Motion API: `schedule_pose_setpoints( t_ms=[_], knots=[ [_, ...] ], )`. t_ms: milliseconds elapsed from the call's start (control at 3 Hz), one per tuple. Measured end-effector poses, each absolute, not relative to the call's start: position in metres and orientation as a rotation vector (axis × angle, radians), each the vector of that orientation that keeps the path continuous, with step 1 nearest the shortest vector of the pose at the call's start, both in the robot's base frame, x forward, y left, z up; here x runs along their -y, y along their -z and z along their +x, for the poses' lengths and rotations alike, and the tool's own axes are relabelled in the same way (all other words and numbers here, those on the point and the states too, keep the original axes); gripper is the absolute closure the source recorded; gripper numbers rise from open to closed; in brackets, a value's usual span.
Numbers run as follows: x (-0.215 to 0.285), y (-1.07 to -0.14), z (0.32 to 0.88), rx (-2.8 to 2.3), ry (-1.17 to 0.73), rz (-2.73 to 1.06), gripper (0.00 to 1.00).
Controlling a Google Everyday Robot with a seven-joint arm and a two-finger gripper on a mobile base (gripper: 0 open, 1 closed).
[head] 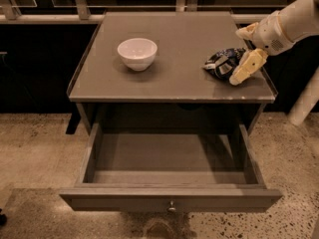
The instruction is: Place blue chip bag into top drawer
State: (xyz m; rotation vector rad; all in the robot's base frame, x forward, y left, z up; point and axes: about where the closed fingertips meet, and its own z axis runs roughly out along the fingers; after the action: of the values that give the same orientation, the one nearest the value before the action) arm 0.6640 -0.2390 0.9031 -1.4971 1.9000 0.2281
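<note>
The blue chip bag (222,63), crumpled dark blue with white patches, lies on the right side of the cabinet top (184,34). My gripper (245,50) comes in from the right on a white arm and is open at the bag's right end. One cream finger (247,66) is in front of the bag and the other is behind it. The top drawer (124,200) is pulled fully out below, with a small round knob (171,206) at the centre of its front. The drawer's inside is empty.
A white bowl (137,53) stands on the left part of the cabinet top. A metal rail (50,19) runs behind the cabinet. A white post (305,103) leans at the right. Speckled floor (35,153) surrounds the cabinet.
</note>
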Motion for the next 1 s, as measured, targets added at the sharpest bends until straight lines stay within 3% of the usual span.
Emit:
schedule_pose_setpoints(
  t_ms=[333, 1000],
  knots=[
    [0.2194, -0.8750, 0.6959, -1.890, -0.307, -1.500, 0.00],
    [0.2189, -0.8709, 0.7005, -1.888, -0.312, -1.497, 0.42]
  ],
)
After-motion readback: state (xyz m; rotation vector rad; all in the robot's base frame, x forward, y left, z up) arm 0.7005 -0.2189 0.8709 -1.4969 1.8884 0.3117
